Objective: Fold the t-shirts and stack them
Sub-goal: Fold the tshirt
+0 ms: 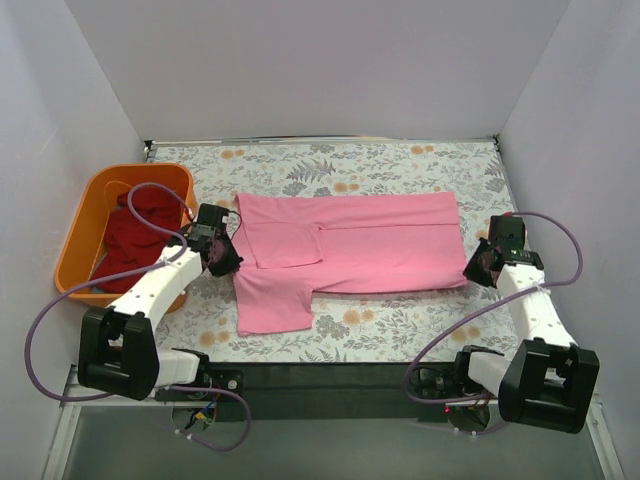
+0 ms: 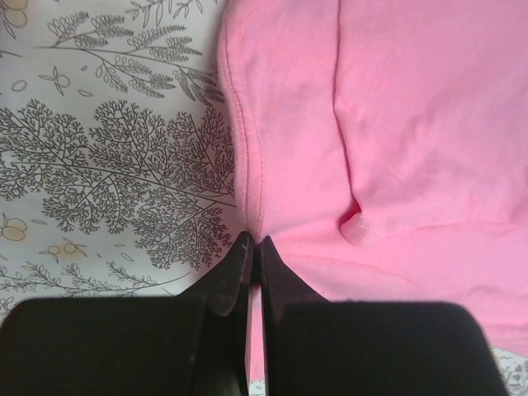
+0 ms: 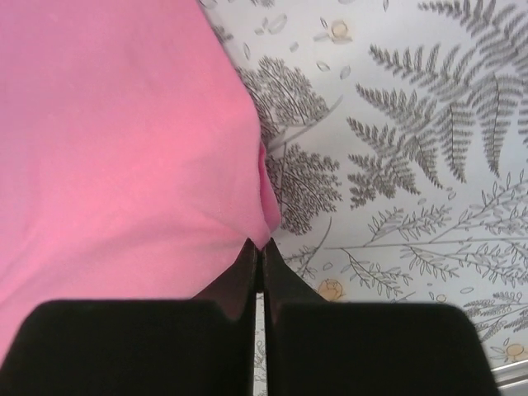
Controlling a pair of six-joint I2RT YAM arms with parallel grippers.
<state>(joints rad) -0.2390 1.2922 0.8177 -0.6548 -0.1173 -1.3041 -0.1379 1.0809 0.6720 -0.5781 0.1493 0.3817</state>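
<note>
Nearest the arms, the left pincer was clenched on the pink shirt at its left end, near where the near sleeve spread out; the left wrist view showed the left pincer closed tight on the stitched edge, with pink cloth caught between the fingers. At the shirt's right end the right pincer was clenched too; in the right wrist view the right pincer met right at the rim of the cloth, which puckered up to the tips, so I judged it a very thin bite.

The shirt itself lay flat and lengthwise across the desk, between the two pincers, with one sleeve turned in on top of it; left of the shirt and beyond the left pincer stood an orange basket holding dark red shirts.

The risks, as I judged them: the right hold could slip off once the cloth was lifted, since so little was caught; either pincer might have only one layer, leaving the other to sag; uneven lifting would skew the fold; the loose near sleeve could drag and bunch; the turned-in sleeve could flop open.
</note>
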